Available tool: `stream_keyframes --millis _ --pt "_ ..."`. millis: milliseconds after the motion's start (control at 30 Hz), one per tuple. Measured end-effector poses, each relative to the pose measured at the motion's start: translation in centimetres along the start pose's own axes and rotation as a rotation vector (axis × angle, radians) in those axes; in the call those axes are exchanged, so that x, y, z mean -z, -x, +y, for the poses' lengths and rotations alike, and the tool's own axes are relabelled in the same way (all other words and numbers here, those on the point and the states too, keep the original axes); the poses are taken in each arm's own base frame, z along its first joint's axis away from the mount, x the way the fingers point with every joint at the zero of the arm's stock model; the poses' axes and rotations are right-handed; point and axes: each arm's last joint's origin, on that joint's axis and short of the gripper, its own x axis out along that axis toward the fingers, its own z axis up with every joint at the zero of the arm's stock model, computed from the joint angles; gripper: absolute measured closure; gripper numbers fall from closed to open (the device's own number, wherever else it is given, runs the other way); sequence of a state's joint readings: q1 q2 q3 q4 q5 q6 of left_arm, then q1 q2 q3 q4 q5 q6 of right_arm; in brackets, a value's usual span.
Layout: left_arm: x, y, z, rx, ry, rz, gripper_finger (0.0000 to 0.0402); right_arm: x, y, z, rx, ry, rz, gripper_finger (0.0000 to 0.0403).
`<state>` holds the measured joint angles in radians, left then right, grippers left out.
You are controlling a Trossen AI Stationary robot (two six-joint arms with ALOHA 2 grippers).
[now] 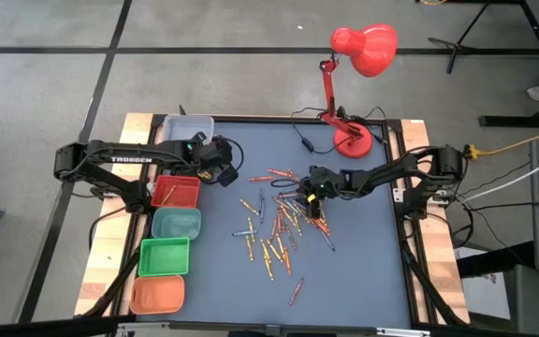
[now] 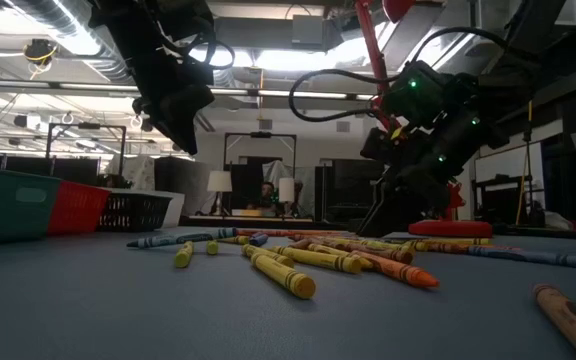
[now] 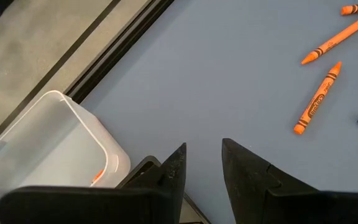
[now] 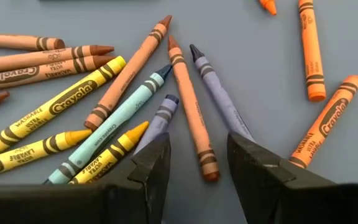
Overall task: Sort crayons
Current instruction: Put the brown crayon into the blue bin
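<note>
Over the middle of the worktop, the right gripper (image 4: 197, 163) hangs low above the crayons (image 1: 279, 229), its fingers parted and empty, straddling a brown crayon (image 4: 191, 109) with a grey-violet one (image 4: 219, 93) just beside it. Around that pair lie a pale blue crayon (image 4: 114, 127), several yellow ones and a few orange ones, some crossing or touching each other.

Outward from there, the loose sticks spread in a scatter from the centre toward the near edge, a few orange ones lying apart toward the far side. The left gripper (image 3: 202, 171) waits near the far left corner, fingers apart and holding nothing, beside the white bin (image 1: 187, 127).

Along the left edge stand the red bin (image 1: 176, 191), teal bin (image 1: 176, 223), green bin (image 1: 164, 256) and orange bin (image 1: 157, 295). Something orange may lie in the white bin, though that is hard to make out. By my reckoning the sorting has hardly begun: nearly all the crayons remain on the worktop.

They are thin, paper-wrapped sticks with pointed tips, lying flat and likely to roll.
</note>
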<state>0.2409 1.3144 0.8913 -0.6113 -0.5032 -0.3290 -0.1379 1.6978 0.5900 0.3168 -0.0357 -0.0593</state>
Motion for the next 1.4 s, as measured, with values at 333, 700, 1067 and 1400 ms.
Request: stream_keyframes --millis 333,700,1067,1400 --pt "0.1 0.2 -0.6 0.071 -0.012 0.014 0.0314 0.1 0.0 0.0 -0.002 -0.001 0.006 0.0303" --pt "0.2 1.5 -3.1 0.262 -0.148 -0.046 0.0314 0.1 0.0 0.0 0.0 -0.001 0.01 0.038" --pt "0.3 3.3 -5.9 0.468 -0.342 -0.174 0.0314 -1.1 -0.1 0.0 -0.009 0.002 -0.088 0.0387" --pt "0.6 4.0 -6.7 0.518 -0.396 -0.201 0.0314 -5.8 0.2 0.1 -0.135 0.024 -0.242 0.0388"
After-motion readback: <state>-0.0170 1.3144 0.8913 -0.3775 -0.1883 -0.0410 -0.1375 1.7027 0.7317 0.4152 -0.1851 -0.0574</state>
